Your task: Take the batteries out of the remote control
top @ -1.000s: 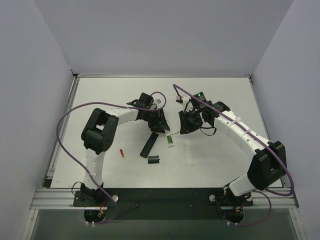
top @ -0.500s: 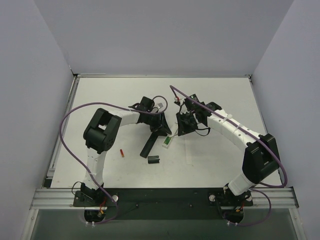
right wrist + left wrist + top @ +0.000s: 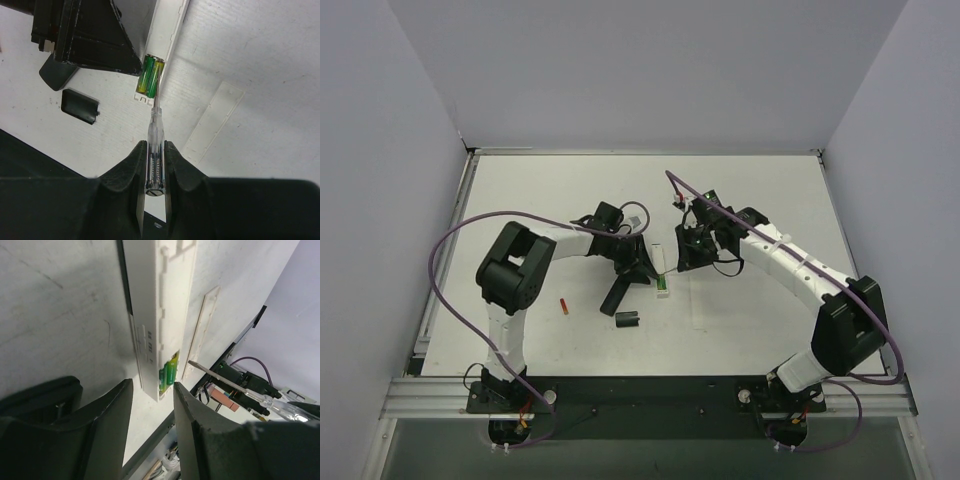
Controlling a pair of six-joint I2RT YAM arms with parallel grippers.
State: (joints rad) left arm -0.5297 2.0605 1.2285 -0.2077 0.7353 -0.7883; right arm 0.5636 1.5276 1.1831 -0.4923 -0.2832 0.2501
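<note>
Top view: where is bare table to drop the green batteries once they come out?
Bare: the far table behind the left gripper and right gripper, and the near-right patch between the white cover strip and the right arm. Crowded: the centre, around the white remote, black remote, black cover and red battery.

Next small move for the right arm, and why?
Probably lever the tip of the clear-handled screwdriver under one of the two green cylindrical batteries and pry up. The right gripper has its jaws shut on it, tip at the batteries, which sit in the open compartment of the slim white remote. The left gripper sits beside that end; its grip is unclear.
</note>
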